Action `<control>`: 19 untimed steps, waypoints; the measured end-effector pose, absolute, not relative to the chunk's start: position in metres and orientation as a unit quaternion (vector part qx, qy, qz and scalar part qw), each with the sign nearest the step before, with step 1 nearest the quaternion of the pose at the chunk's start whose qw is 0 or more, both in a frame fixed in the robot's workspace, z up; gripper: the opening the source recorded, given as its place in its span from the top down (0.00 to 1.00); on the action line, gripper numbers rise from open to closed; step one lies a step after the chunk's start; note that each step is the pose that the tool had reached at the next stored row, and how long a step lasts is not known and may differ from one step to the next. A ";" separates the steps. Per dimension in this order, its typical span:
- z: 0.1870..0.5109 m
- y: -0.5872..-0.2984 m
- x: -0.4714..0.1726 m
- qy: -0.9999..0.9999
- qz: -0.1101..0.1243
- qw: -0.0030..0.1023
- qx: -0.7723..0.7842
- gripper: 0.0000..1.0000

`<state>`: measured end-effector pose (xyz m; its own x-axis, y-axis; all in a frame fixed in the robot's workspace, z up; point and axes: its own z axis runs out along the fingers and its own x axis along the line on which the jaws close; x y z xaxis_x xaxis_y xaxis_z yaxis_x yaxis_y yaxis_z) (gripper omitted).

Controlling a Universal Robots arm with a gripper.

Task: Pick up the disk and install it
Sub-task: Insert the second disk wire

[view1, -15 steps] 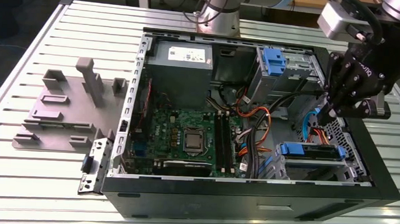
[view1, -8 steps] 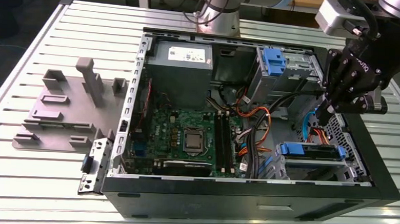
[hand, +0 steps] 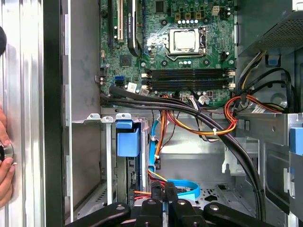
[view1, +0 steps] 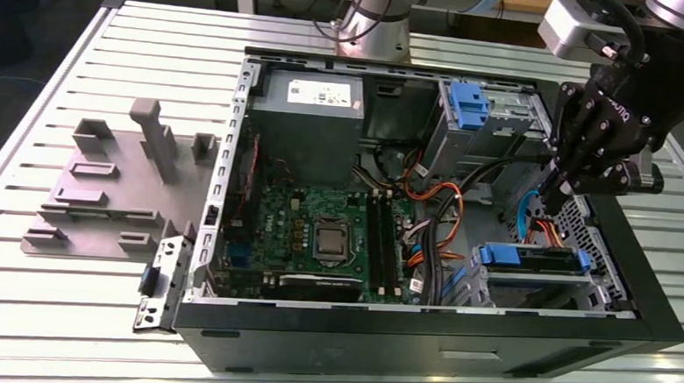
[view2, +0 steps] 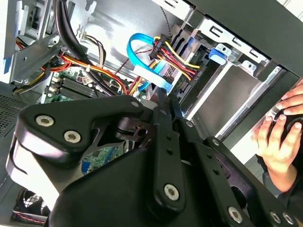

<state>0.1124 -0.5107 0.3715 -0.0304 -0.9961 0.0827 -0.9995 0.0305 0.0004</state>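
Observation:
The disk [view1: 534, 259], framed by its blue carrier, sits edge-up in the lower drive bay at the case's front, on the exterior view's right. Its blue carrier tab [hand: 128, 140] stands out in the first wrist view, and in the second wrist view the tab [view2: 218, 53] sits beside the plugged red-yellow power wires and the blue data cable [view2: 142, 56]. My gripper [view1: 550, 201] hangs inside the case a little above the disk, over those cables. Its fingers [view2: 163, 120] stand together, shut, with nothing seen between them. The fingertips [hand: 157, 193] hover close to the cable connector.
The open black case [view1: 428, 336] lies on a slatted white table. Inside it are the motherboard [view1: 316, 234], a grey power supply [view1: 311, 102] and a blue bracket [view1: 468, 106] on the upper bay. A grey fixture [view1: 108, 188] sits at the exterior view's left. A person's hand [view2: 281, 137] rests outside the case.

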 end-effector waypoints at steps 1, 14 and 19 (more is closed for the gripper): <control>0.371 -0.511 0.112 -0.717 0.029 0.030 0.696 0.82; 0.362 -0.506 0.112 -0.717 0.038 0.039 0.695 0.52; 0.361 -0.504 0.112 -0.716 0.044 0.045 0.695 0.66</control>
<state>0.1125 -0.5042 0.3610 -0.0304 -0.9917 0.1246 -0.9995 0.0305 -0.0009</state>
